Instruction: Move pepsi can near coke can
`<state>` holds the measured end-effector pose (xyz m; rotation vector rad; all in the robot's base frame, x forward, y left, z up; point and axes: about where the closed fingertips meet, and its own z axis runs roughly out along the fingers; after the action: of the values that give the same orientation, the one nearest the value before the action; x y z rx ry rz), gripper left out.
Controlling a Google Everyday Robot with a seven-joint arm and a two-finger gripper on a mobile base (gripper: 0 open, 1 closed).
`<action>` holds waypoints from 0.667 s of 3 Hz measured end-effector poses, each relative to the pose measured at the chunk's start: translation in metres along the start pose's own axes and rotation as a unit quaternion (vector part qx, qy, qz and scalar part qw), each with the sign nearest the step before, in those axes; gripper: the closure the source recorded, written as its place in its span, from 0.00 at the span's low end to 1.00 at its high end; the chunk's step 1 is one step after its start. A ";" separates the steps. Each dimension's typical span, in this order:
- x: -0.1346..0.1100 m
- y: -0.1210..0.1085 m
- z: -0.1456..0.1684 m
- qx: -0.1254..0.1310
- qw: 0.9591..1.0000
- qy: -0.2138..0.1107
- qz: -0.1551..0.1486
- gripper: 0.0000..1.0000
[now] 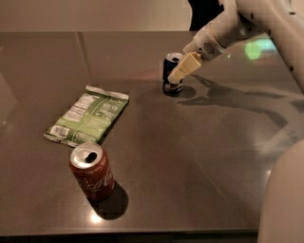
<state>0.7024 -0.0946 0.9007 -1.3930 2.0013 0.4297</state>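
The pepsi can [169,71], dark blue with a silver top, stands upright at the back middle of the dark table. My gripper [178,74] reaches in from the upper right and sits right against the can's right side, partly covering it. The coke can [92,172], red with white script and an opened top, stands upright at the front left, far from the pepsi can.
A green chip bag [88,116] lies flat between the two cans, left of centre. My white arm [237,26] crosses the upper right. The table's front edge [142,233] runs along the bottom. A dark figure [204,12] stands behind the table.
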 end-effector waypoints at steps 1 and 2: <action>-0.001 0.000 0.003 -0.003 1.000 -0.002 0.004 0.47; -0.001 0.003 0.002 -0.005 1.000 -0.006 0.005 0.70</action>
<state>0.7008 -0.0917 0.8996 -1.3837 1.9998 0.4535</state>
